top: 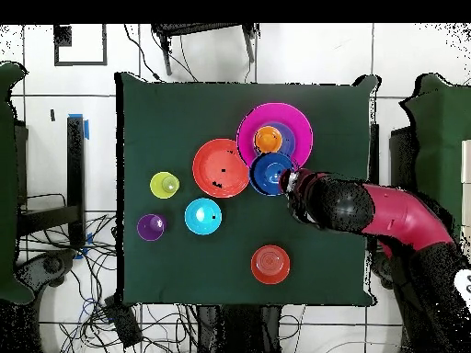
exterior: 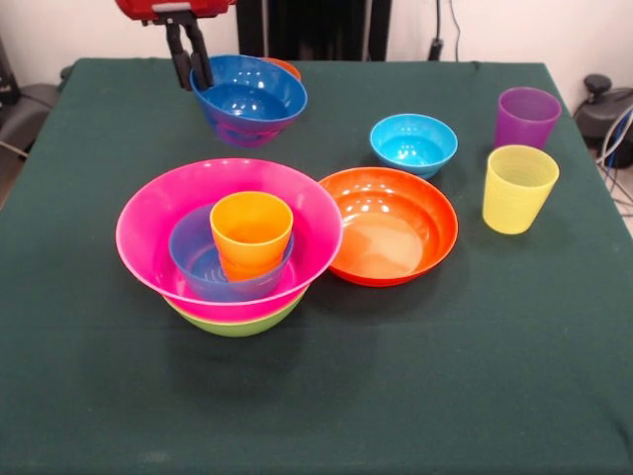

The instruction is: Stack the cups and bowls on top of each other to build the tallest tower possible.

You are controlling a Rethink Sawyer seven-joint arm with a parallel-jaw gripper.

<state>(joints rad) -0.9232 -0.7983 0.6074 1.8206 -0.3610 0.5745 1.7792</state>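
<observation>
Your tool (exterior: 194, 79) was clamped narrow on the rim of the dark blue bowl (exterior: 249, 99), held off the desk (exterior: 415, 396) w/ the bowl hanging just beside the fingers. The tower (exterior: 229, 242), pink bowl over lime green w/ a small blue bowl & orange cup inside, sat below & nearer the camera than the tool. Overhead showed the dark blue bowl's edge overlapping the pink rim; front didn't. Overhead also showed an orange bowl (top: 270, 265) well apart from the tool, mostly hidden in front.
</observation>
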